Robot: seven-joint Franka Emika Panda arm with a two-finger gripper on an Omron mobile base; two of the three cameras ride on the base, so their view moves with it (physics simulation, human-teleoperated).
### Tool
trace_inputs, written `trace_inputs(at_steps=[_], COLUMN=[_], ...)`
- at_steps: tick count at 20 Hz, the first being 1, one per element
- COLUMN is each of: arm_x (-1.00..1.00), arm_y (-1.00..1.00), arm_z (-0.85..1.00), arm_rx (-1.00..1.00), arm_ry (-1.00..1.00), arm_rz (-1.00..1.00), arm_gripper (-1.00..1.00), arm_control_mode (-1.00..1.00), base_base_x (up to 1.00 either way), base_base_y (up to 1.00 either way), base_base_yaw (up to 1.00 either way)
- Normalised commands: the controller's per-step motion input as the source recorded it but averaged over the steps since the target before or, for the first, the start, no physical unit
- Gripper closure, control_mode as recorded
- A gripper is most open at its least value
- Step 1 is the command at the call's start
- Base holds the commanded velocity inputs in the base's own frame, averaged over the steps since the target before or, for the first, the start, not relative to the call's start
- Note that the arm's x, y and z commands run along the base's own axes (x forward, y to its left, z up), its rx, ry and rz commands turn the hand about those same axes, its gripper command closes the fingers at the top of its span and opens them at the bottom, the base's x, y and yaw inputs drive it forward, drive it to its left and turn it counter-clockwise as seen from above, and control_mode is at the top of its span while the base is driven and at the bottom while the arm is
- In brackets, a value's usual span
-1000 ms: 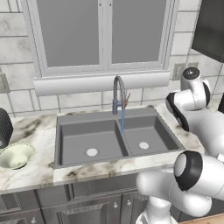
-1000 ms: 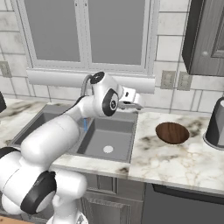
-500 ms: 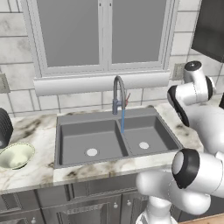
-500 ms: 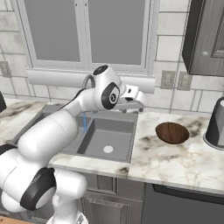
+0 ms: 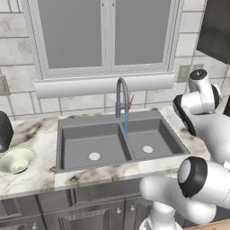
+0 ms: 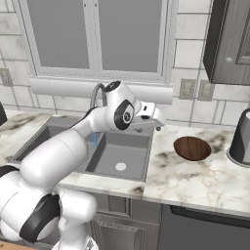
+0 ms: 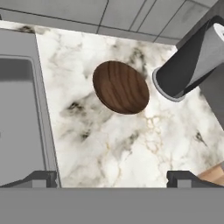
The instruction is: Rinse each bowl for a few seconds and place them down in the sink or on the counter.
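The dark reddish-brown bowl (image 6: 192,148) sits on the white marble counter (image 6: 205,180) right of the sink (image 6: 105,161). In the hand view this bowl (image 7: 121,87) lies ahead of my open gripper (image 7: 113,179), whose fingertips (image 7: 41,178) stand wide apart with nothing between them. My gripper (image 6: 157,122) hovers over the sink's right rim, left of the brown bowl and above counter height. The pale cream-green bowl (image 5: 15,159) rests on the counter left of the sink (image 5: 117,143). A blue stream of water (image 5: 126,123) runs from the curved faucet (image 5: 122,96).
A tall dark grey cylinder (image 6: 241,139) stands on the counter right of the brown bowl, close to it in the hand view (image 7: 188,61). A black ribbed object (image 5: 3,130) stands behind the cream-green bowl. Wall outlets (image 6: 195,89) are behind the counter.
My arm has swung right, carrying the open hand from over the right basin toward the counter with the brown bowl. Bowls and water have not changed.
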Motion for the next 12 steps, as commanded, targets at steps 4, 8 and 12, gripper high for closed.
trace_inputs(at_steps=[4, 8, 12], arm_x=[0.0, 0.0, 0.0], arm_y=[-0.1, -0.16, -0.13], arm_z=[-0.19, -0.17, -0.16], arm_rx=[-0.03, 0.0, 0.0], arm_ry=[0.0, 0.0, 0.01], arm_rz=[0.04, 0.06, 0.06], arm_gripper=[-1.0, -1.0, -1.0], arm_control_mode=[-1.0, -1.0, -1.0], base_base_x=[0.0, 0.0, 0.0], base_base_y=[0.0, 0.0, 0.0], base_base_yaw=[0.0, 0.0, 0.0])
